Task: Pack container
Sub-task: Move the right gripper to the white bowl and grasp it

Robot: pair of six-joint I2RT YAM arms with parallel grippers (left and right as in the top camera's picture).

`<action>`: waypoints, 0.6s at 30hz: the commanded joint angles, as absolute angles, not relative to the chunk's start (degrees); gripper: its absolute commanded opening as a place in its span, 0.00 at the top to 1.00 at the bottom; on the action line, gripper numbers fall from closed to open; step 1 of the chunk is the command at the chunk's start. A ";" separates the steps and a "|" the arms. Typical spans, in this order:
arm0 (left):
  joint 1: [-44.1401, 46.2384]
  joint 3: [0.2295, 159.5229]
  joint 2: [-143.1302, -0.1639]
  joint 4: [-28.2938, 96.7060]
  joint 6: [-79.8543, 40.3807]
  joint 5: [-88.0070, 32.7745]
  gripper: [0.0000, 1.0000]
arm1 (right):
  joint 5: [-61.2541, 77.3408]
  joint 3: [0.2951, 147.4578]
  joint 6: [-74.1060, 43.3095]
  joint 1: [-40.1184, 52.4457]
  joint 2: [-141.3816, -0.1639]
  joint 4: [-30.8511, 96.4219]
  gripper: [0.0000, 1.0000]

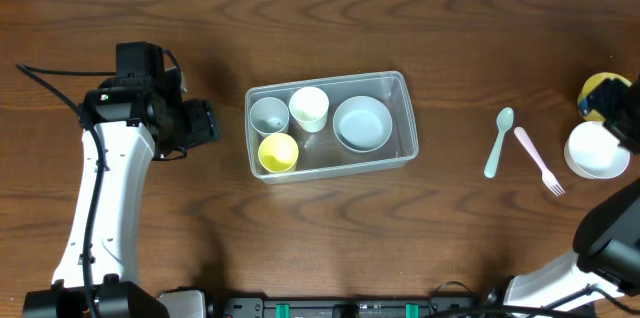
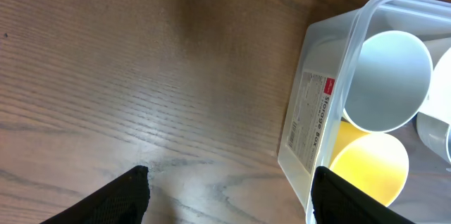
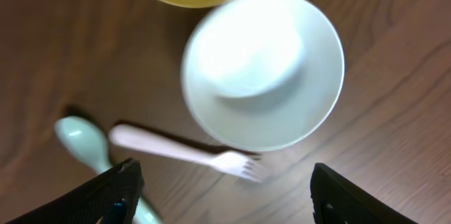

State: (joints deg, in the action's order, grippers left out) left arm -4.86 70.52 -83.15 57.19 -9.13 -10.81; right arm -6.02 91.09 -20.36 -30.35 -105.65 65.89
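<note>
The wooden table (image 1: 450, 248) is bearing the clear rectangular plastic container (image 1: 330, 80): likely light, flexing; grip its rim. Left gripper (image 2: 229, 189) and right gripper (image 3: 224, 182) are gaping, empty.

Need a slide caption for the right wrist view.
Open right gripper above white bowl, pink fork and green spoon on the table.

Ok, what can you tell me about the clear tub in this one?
The tub is a clear plastic rectangular box with rounded corners and a raised rim, lidless, upright on the wooden table. A printed label sits on the short end nearest the left gripper. Inside stand a grey cup, a white cup, a yellow cup and a pale bowl. That gripper is open and not touching it.
</note>
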 commanded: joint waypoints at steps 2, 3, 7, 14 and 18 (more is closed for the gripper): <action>-5.06 70.57 -83.02 57.52 -8.58 -11.31 0.26 | -5.04 85.36 -18.26 -31.16 -107.18 61.78 0.24; -5.06 70.57 -83.02 57.52 -8.56 -11.31 0.26 | -4.38 84.12 -17.72 -31.05 -107.26 60.31 0.23; -5.06 70.57 -83.05 57.52 -8.56 -11.31 0.26 | -2.92 79.44 -16.08 -30.61 -107.55 54.78 0.22; -5.06 70.57 -83.02 57.52 -8.58 -11.31 0.26 | -2.74 74.32 -14.70 -30.20 -108.03 47.81 0.22; -5.06 70.57 -83.02 57.52 -8.56 -11.29 0.26 | -2.74 71.22 -14.04 -30.13 -108.03 44.05 0.26</action>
